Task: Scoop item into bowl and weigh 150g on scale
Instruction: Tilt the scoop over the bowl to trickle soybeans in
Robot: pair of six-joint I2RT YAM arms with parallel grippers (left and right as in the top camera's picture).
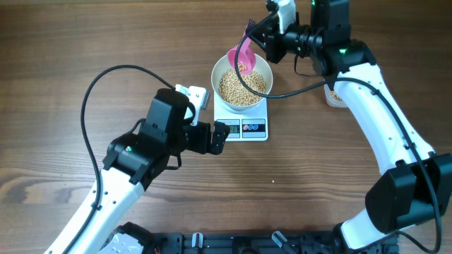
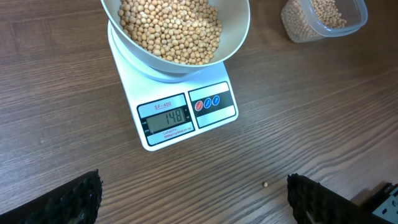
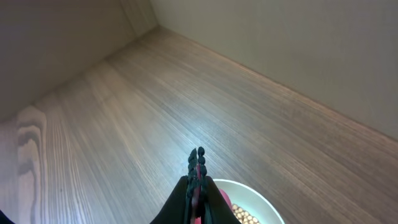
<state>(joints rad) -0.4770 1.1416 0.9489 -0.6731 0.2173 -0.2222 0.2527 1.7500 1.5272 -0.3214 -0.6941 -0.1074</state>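
The white bowl (image 1: 217,73) stands on the white scale (image 1: 244,128) and holds a heap of tan beans (image 1: 242,86). In the left wrist view the scale (image 2: 186,118) reads 148 under the bowl (image 2: 236,43) of beans (image 2: 171,28). My right gripper (image 1: 258,35) is shut on the handle of a pink scoop (image 1: 242,56), which hangs over the bowl's far rim with a few beans in it. From the right wrist, the shut gripper (image 3: 198,155) pinches the scoop (image 3: 222,198) above the bowl (image 3: 264,200). My left gripper (image 1: 219,136) is open and empty just left of the display, its fingers (image 2: 74,199) wide apart.
A clear plastic tub (image 2: 323,18) of beans stands right of the scale, mostly hidden behind the right arm in the overhead view (image 1: 335,95). One stray bean (image 2: 265,185) lies on the wooden table in front of the scale.
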